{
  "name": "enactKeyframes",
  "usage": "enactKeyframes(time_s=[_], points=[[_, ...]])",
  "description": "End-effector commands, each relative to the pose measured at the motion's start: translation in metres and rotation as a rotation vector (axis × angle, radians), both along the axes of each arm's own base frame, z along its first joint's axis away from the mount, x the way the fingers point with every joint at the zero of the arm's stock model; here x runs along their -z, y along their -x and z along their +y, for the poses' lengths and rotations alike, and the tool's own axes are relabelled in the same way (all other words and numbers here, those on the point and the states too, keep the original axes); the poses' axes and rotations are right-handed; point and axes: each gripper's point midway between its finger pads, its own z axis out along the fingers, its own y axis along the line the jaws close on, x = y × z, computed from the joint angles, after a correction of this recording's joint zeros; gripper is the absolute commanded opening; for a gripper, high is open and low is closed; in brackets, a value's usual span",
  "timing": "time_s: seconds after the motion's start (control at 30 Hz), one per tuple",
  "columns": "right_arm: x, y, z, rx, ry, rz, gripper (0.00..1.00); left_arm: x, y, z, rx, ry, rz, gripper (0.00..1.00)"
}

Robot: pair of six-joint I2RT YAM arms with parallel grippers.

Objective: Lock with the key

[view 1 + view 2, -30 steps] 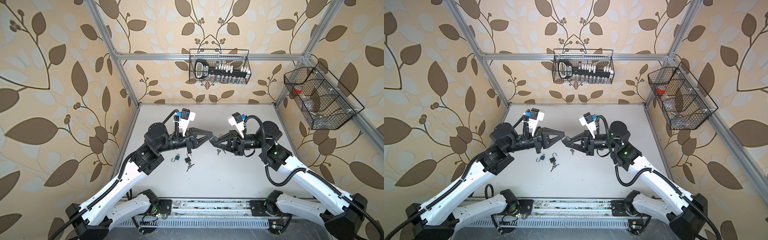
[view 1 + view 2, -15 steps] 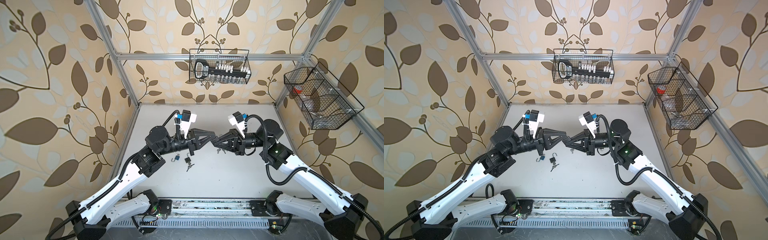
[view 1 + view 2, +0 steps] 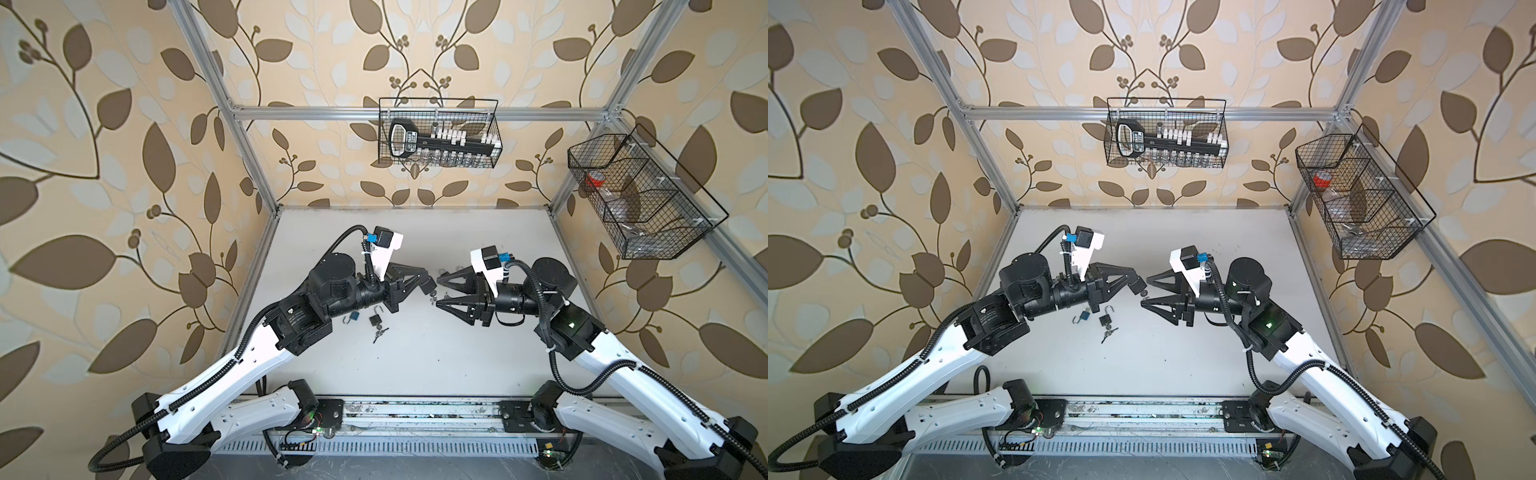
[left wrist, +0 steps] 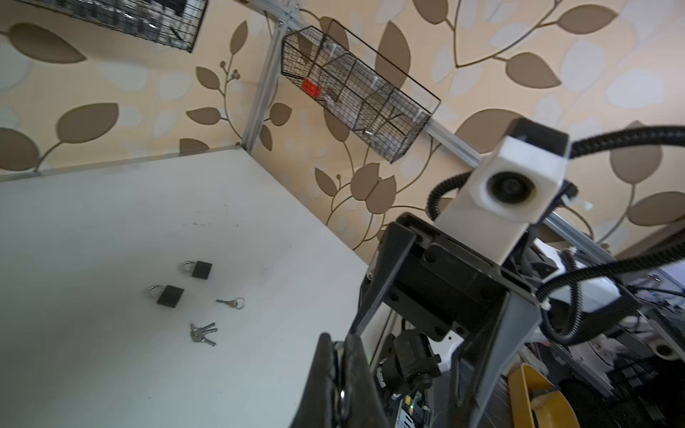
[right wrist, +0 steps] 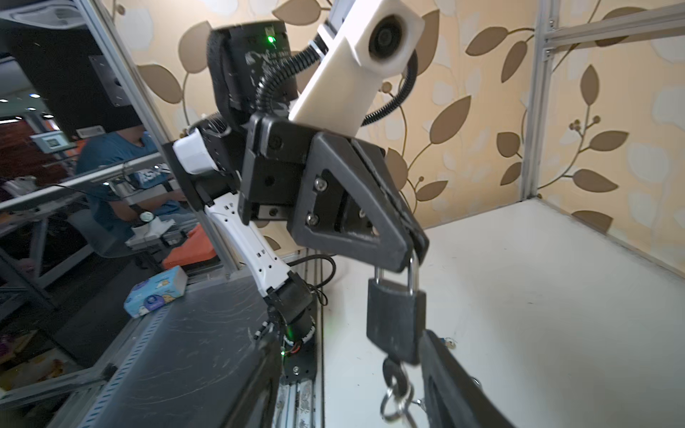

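My right hand (image 3: 439,291) was together a second ago and now its jaws stand apart, one on each side of the place where the key hangs. I judge that it has let the key go. This means either that the turn is finished or that I must take a new grip, and I cannot say which.

My left hand (image 5: 416,242) is clamped on the shackle of the padlock (image 5: 394,320), which hangs in the air above the bench (image 3: 415,365), between the two hands. The key (image 5: 391,370) sits in the underside of the padlock, and its key ring (image 5: 396,402) dangles below.

In the right wrist view both legs of the shackle seem seated in the body, but I cannot tell if it is really locked. The key blade is hidden inside the body, so its turn angle is unknown. A right finger (image 5: 456,374) covers the lower corner of the padlock. In both top views the padlock is too small to read.
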Motion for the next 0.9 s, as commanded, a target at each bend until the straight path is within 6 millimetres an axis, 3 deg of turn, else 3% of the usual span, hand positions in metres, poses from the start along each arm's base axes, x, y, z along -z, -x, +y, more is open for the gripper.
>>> enactKeyframes(time_s=[0.0,0.23,0.5,0.87], points=[[0.017,-0.024,-0.013,0.175,0.057,-0.067,0.61,-0.033,-0.019,0.024,-0.182,0.022,-0.061,0.00],[0.033,-0.043,-0.014,0.306,0.067,-0.097,0.62,-0.031,-0.033,0.036,-0.294,0.038,-0.012,0.00],[0.022,-0.045,0.006,0.326,-0.056,-0.131,0.59,-0.032,-0.035,0.034,-0.296,0.081,0.019,0.00],[0.018,-0.062,0.035,0.293,-0.071,-0.124,0.52,-0.029,-0.033,0.034,-0.290,0.088,0.021,0.00]])
